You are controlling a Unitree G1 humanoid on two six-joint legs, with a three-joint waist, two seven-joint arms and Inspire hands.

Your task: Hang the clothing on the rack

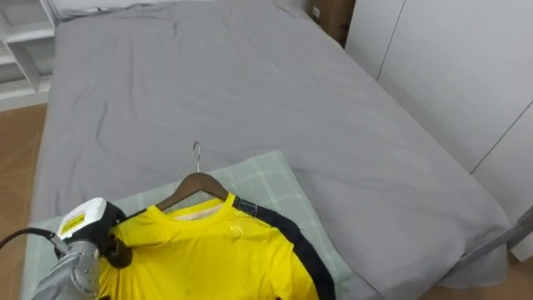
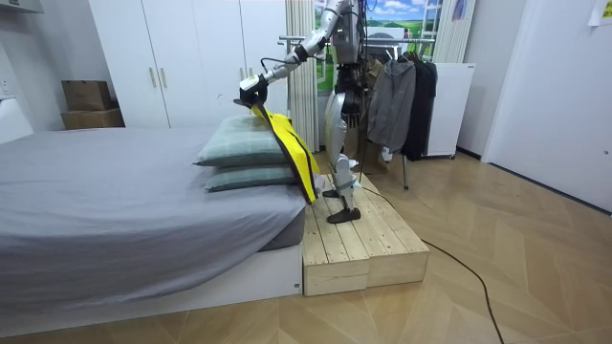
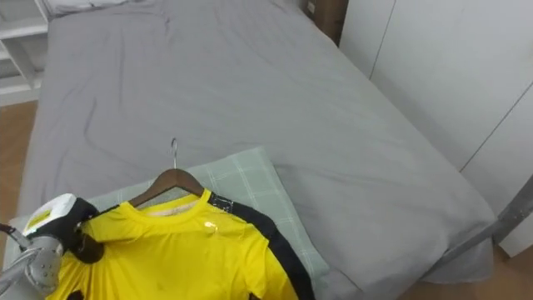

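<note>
A yellow shirt (image 1: 208, 250) with a dark side stripe hangs on a wooden hanger (image 1: 193, 187), whose metal hook (image 1: 196, 154) points up. My left hand (image 1: 112, 246) is shut on the hanger's end inside the shirt's shoulder. In the room view the left hand (image 2: 251, 88) holds the shirt (image 2: 287, 143) in the air above the pillows, and the shirt drapes down over the bed's corner. I stand on a wooden platform (image 2: 363, 239) beside the bed, with the left arm stretched out over it.
Two green checked pillows (image 2: 239, 143) are stacked on the grey bed (image 1: 250, 83) under the shirt. A clothes rack with dark garments (image 2: 402, 96) stands behind me. White wardrobes (image 2: 172, 57) and cardboard boxes (image 2: 86, 96) line the far wall.
</note>
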